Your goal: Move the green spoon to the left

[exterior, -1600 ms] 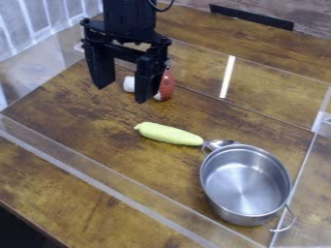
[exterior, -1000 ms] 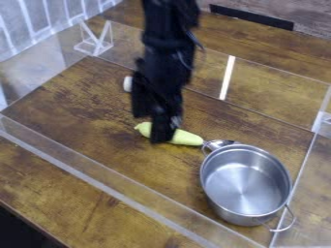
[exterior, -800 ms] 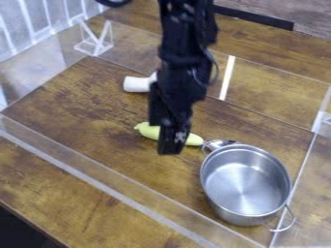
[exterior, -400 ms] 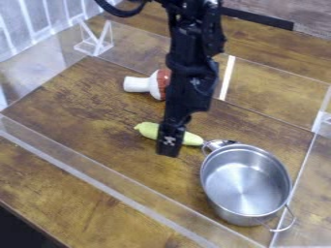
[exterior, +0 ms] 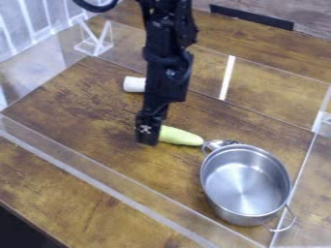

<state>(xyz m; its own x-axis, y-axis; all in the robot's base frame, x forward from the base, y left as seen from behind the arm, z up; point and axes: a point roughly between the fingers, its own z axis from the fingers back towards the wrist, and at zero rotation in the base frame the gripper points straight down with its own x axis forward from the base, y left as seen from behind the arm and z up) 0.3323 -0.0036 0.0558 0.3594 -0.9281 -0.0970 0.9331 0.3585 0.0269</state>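
Note:
The green spoon (exterior: 185, 139) lies on the wooden table, just left of the steel pot (exterior: 246, 184), its silver head touching the pot's rim. My gripper (exterior: 153, 133) points straight down over the left end of the yellow-green handle and hides that end. Its jaws are open, and one black finger (exterior: 146, 130) with a white mark stands low at the handle's tip. Nothing is gripped.
A red-capped mushroom toy's white stem (exterior: 135, 84) shows behind the arm. Clear acrylic walls (exterior: 77, 165) fence the table on all sides. A small clear stand (exterior: 91, 41) sits at the back left.
My gripper has shifted left along the spoon from its middle to its left end. The spoon and pot have not moved.

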